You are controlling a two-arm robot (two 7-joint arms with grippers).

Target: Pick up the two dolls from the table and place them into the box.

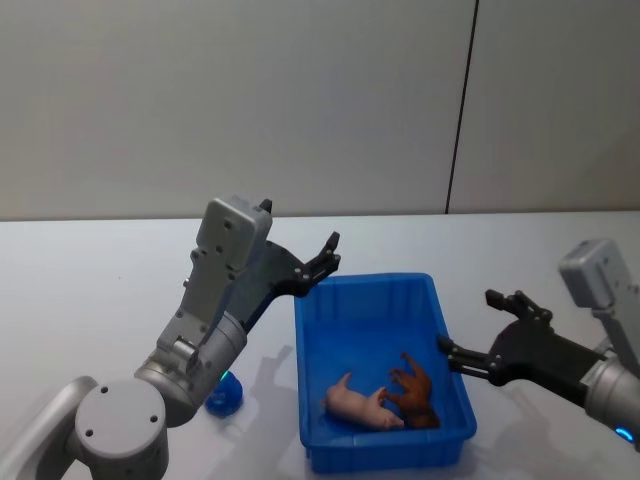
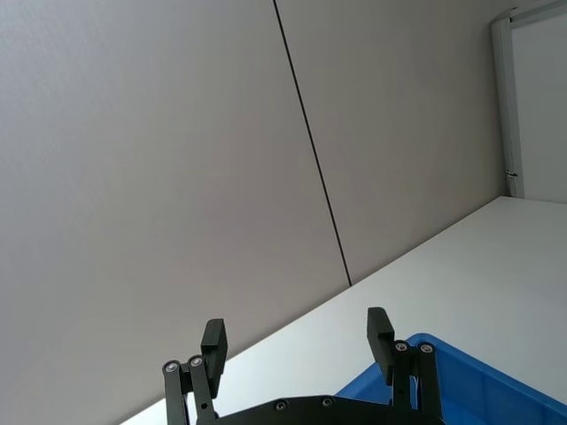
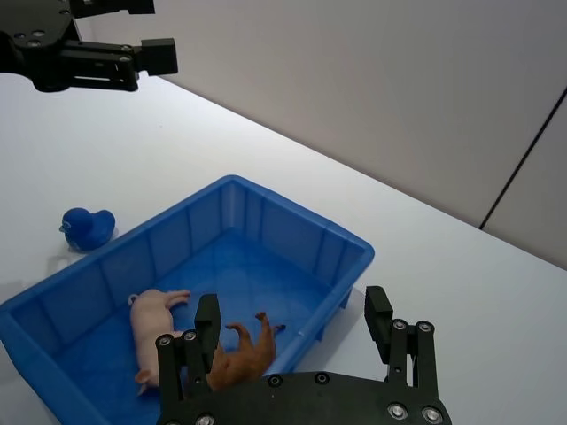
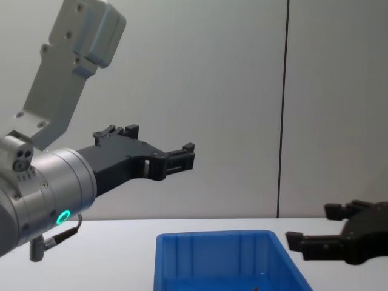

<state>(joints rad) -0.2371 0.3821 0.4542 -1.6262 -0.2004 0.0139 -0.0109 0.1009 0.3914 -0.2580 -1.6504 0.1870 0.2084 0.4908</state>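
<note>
One doll, a smooth blue rubber duck, lies on the white table just left of the blue box. The brown doll lies inside the box near its front right corner. My left gripper hangs open and empty, raised over the box's far left corner. My right gripper is open and empty, just right of the box above the table.
A pink pig toy lies in the box beside the brown doll. My left forearm passes above the blue rubber duck. A grey wall with a dark vertical seam stands behind the table.
</note>
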